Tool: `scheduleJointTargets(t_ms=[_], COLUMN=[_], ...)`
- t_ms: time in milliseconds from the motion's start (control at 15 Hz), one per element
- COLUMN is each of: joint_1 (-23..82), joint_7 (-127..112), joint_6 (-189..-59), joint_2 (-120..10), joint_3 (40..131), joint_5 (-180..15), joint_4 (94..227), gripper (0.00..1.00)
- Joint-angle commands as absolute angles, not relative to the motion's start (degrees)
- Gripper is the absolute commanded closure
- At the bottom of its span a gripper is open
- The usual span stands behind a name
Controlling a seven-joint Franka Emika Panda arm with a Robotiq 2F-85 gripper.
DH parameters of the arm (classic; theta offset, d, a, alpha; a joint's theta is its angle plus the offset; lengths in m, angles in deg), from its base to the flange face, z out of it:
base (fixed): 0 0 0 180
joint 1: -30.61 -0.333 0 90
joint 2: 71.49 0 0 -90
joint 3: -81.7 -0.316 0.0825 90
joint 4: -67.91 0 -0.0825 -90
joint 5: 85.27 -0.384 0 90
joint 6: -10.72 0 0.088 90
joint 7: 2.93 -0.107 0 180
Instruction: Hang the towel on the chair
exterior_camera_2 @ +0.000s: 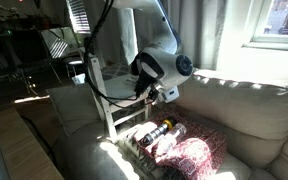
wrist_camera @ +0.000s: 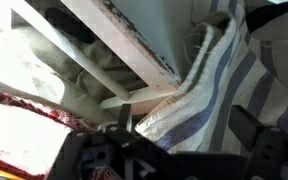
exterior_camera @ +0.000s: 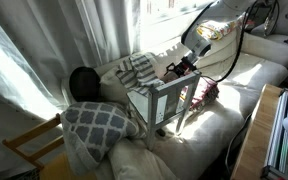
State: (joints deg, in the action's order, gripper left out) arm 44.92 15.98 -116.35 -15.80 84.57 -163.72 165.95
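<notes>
Along the bottom of the wrist view, gripper (wrist_camera: 184, 135) is standing wide open, fingers (wrist_camera: 125, 122) well apart. Striped towel (wrist_camera: 219, 80) is hanging between them, unpinched, lying against chair (wrist_camera: 104, 45) slats at centre frame. In an exterior view, towel (exterior_camera: 136, 68) is bunching at the chair's (exterior_camera: 164, 102) upper-left edge, on sofa (exterior_camera: 249, 85).

Soft woven cloth on the towel (wrist_camera: 219, 90), nubbly and matt; painted wood on the chair (wrist_camera: 124, 35) at ten o'clock, chipped, rough-edged, dull.
</notes>
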Motion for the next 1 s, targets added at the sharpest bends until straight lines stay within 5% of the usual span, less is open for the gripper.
scheduleJointTargets(t_ms=[0, 933], joint_1=[46.5, 48.1], joint_7=[18.9, 24.9], joint_6=[-110.1, -109.8], joint_2=[-8.1, -1.2], joint_3=[84.0, 81.9], joint_5=[-162.9, -169.4], joint_4=[158.2, 149.1], gripper=[0.0, 0.0])
